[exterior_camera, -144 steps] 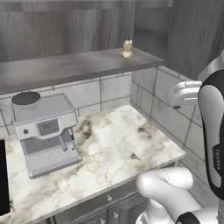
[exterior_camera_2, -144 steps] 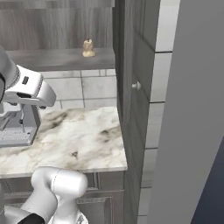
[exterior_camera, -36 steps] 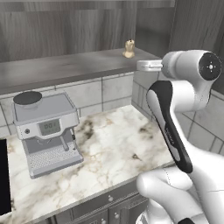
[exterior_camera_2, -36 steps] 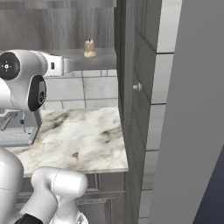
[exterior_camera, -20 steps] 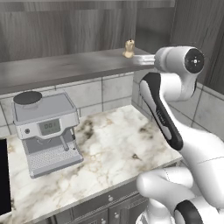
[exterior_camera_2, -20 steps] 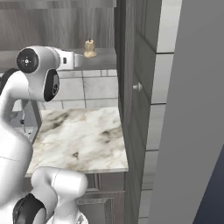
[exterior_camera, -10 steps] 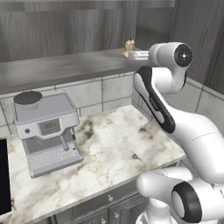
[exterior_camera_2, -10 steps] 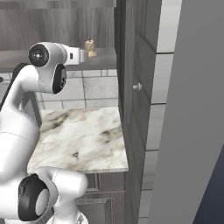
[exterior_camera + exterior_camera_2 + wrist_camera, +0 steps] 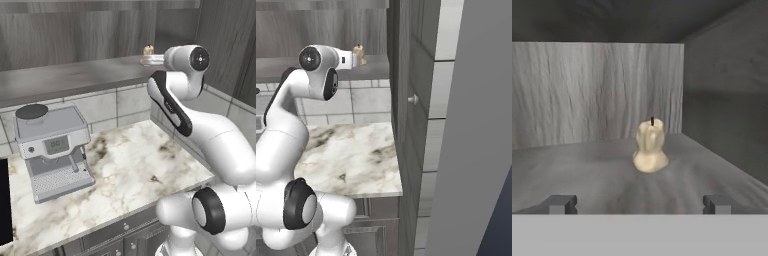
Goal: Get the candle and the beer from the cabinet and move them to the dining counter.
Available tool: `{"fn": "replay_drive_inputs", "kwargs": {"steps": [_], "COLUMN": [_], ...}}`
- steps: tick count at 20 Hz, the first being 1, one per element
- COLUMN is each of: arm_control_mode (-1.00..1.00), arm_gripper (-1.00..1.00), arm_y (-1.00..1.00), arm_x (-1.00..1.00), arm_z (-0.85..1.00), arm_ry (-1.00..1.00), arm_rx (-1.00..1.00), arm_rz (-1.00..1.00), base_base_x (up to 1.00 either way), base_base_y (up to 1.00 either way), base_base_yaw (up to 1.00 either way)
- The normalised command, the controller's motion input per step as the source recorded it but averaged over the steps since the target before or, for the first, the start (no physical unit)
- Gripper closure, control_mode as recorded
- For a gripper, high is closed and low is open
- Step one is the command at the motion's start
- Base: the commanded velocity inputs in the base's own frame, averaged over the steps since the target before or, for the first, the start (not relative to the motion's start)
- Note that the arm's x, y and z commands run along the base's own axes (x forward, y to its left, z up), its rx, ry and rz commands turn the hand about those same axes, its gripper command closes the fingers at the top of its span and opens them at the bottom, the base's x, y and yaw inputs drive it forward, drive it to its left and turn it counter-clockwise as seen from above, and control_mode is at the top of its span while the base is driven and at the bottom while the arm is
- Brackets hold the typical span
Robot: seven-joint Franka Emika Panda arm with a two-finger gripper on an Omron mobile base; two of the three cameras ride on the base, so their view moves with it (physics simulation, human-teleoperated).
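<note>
Candle [image 9: 650, 146] upright on cabinet [image 9: 602, 90] shelf, near back right corner, untouched. End effector [image 9: 639, 204] level with shelf, just in front of candle, fingertips [image 9: 559, 204] spread fully wide, holding nothing; candle centred between them but still apart. Step in hand, by my reading: reach for candle, first pickup. Next move calls for short straight advance until fingers flank wax, then close gently; lumpy shape could tip. Beer not located. Marble worktop [image 9: 130, 170] with coffee machine [image 9: 50, 145] below.

Candle [image 9: 650, 147] upright on cabinet [image 9: 587, 90] shelf, ahead of wide-open gripper [image 9: 640, 204].
</note>
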Motion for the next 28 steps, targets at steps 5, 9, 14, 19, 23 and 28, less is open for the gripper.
{"fn": "replay_drive_inputs", "kwargs": {"steps": [5,9,14,19,23,28], "arm_control_mode": [-1.0,-1.0,-1.0,-1.0,-1.0,-1.0], "arm_gripper": [-1.0,-1.0,-1.0,-1.0,-1.0,-1.0], "arm_y": [0.0,-0.02,-0.1,-0.04,0.0,0.0], "arm_x": [0.42,0.39,0.29,0.3,0.21,0.25], "arm_z": [0.0,0.0,0.0,0.0,0.0,0.0], "arm_ry": [0.0,0.0,0.0,0.0,0.01,0.04], "arm_rx": [0.0,0.0,0.0,0.0,0.0,0.0], "arm_rz": [0.0,0.0,0.0,0.0,0.0,0.0], "base_base_x": [0.0,0.0,0.0,0.0,0.0,0.0], "base_base_y": [0.0,0.0,0.0,0.0,0.0,0.0], "base_base_yaw": [0.0,0.0,0.0,0.0,0.0,0.0]}}
